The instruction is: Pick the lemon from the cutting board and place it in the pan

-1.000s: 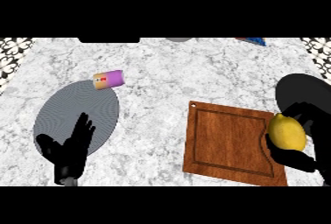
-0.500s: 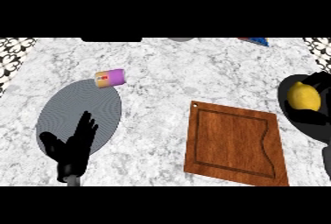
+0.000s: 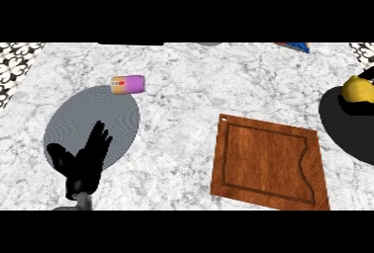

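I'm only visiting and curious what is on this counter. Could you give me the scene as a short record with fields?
fruit: yellow lemon, at the right edge, over the round black pan
board: brown wooden cutting board, lemon not on it
left hand: open, resting over the grey round plate
right hand: black, against the lemon; grip unclear
other: small pink and orange container at the plate's far rim

A pink-and-tan item (image 3: 128, 84), perhaps a cup, lies just beside the grey plate (image 3: 76, 118).
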